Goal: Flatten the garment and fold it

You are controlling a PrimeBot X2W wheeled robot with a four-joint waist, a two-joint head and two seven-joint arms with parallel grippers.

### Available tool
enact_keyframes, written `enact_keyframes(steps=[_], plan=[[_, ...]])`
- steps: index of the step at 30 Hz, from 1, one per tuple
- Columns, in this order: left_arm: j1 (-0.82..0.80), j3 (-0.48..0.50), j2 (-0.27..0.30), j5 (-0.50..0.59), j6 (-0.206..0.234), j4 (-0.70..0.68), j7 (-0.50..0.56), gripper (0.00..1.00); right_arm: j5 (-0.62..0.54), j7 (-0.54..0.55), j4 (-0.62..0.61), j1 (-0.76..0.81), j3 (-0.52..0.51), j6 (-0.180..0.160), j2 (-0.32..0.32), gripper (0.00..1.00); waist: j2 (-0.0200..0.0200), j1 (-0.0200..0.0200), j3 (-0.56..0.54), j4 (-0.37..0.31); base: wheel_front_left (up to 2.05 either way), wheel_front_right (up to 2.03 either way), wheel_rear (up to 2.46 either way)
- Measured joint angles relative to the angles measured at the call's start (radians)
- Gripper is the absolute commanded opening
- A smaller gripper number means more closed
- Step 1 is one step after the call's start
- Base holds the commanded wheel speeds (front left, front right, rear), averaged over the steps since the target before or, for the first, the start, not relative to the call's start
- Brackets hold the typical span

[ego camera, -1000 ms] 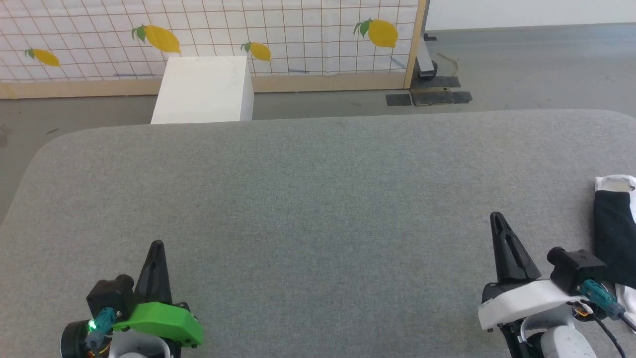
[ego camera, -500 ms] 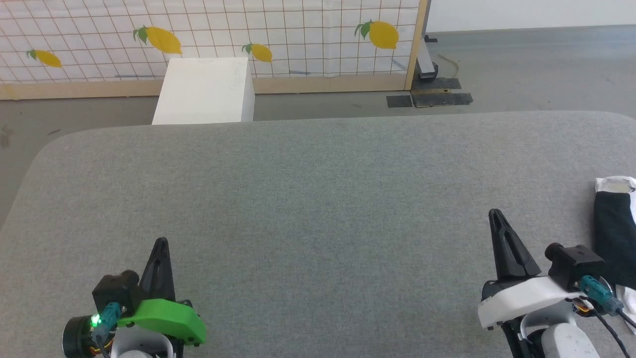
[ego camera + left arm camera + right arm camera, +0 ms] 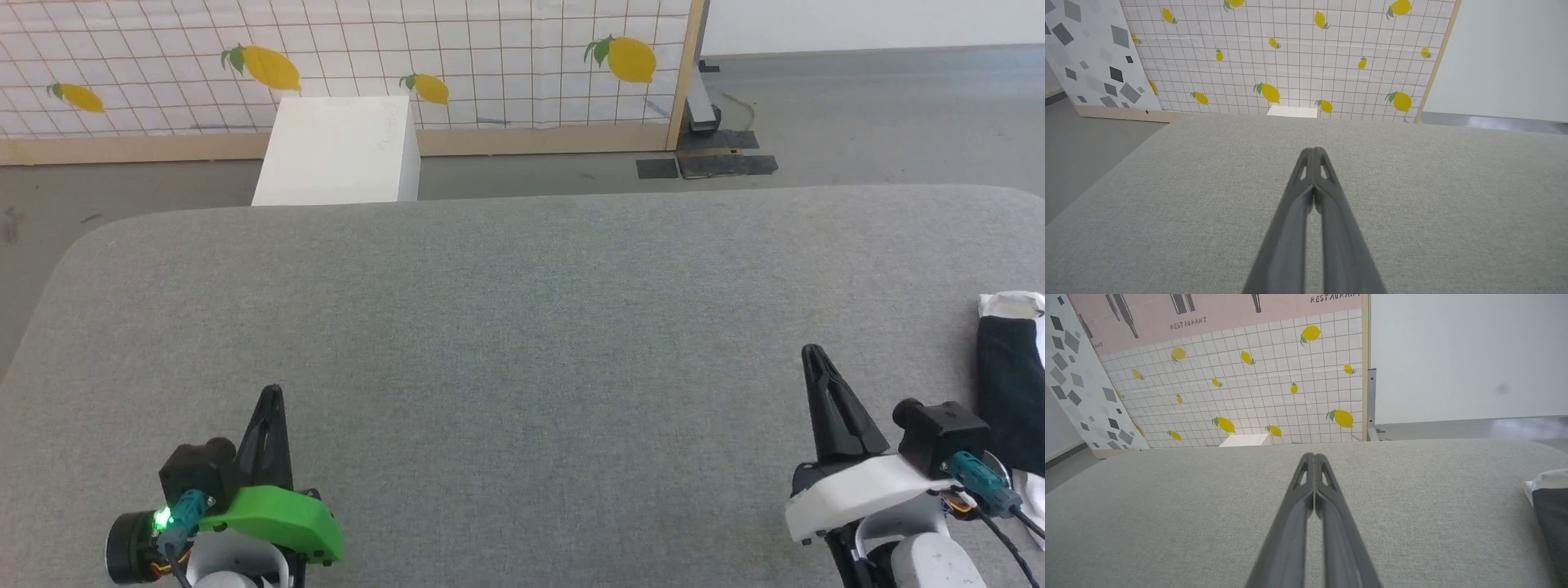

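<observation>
Item: garment (image 3: 1011,384), black fabric with white cloth showing at its far end and along its right side, lying bunched on the grey fabric-covered desk (image 3: 522,327) at the desk's right side, partly cut off by the edge of the head view; in the right wrist view it (image 3: 1549,506) lies at the far right, flat on the desk top. Item: right gripper (image 3: 811,353), white-shelled wrist, long dark fingers, jaws pressed together and holding nothing, tips over bare desk to the left of the garment and apart from it; the right wrist view (image 3: 1311,456) shows the two fingers meeting along their length. Item: left gripper (image 3: 271,394), green-shelled wrist with a lit green lamp, jaws likewise together and empty, over bare desk at the near left, well apart from the garment; fingers closed in the left wrist view (image 3: 1313,152). Surroundings: white box (image 3: 335,151) on the grey floor (image 3: 857,106) beyond the desk's far edge; behind it a wood-framed grid panel printed with lemons (image 3: 490,57); black floor mats (image 3: 706,163) at the panel's right foot; a grey-flecked panel (image 3: 1086,53) to the left; a pink panel lettered RESTAURANT (image 3: 1208,314) above the lemons.
</observation>
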Motion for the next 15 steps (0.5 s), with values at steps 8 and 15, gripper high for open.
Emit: enact_keyframes(steps=[8,15], plan=[[0.0,-0.003,-0.003,0.008,0.0,-0.012,0.016,0.0,-0.017,0.015,-0.016,0.004,0.0,0.0,0.0,0.0,0.0,0.0,-0.002,0.001,0.0,0.0,0.0],[0.0,-0.006,-0.007,0.017,0.0,-0.027,0.031,0.0,-0.033,0.031,-0.03,0.007,0.0,0.0,0.0,0.0,0.0,0.0,-0.004,0.002,0.0,0.0,0.0]])
